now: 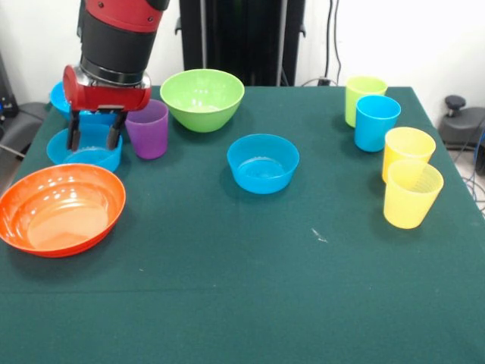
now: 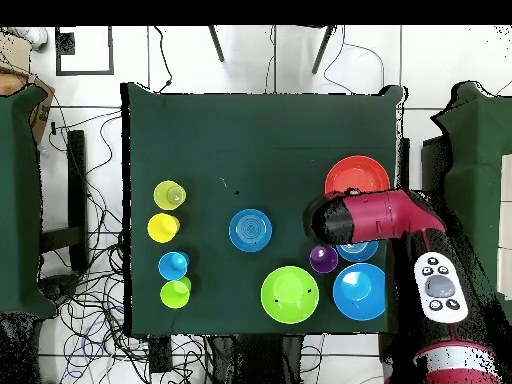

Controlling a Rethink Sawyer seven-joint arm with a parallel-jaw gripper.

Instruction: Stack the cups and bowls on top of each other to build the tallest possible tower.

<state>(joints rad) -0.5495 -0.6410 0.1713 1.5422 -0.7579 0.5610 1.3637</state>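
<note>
Only the front view shows the gripper (image 1: 94,139) with fingers spread wide over a small blue bowl (image 1: 83,149) beside the purple cup (image 1: 148,129); overhead, the arm (image 2: 375,215) hides them.

Table (image 1: 227,303): dark green cloth, everything standing apart, nothing stacked.
Bowls: orange bowl (image 1: 61,208) at the front view's left; small blue bowl (image 1: 83,148) just behind it; large blue bowl (image 2: 359,291) farther back; lime green bowl (image 1: 202,98); another small blue bowl (image 1: 262,162) mid-table.
Cups: purple cup (image 1: 148,129) beside the left blue bowl; lime green cup (image 1: 362,97), blue cup (image 1: 375,122), two yellow cups (image 1: 408,152) (image 1: 411,193) lined along the right.
</note>
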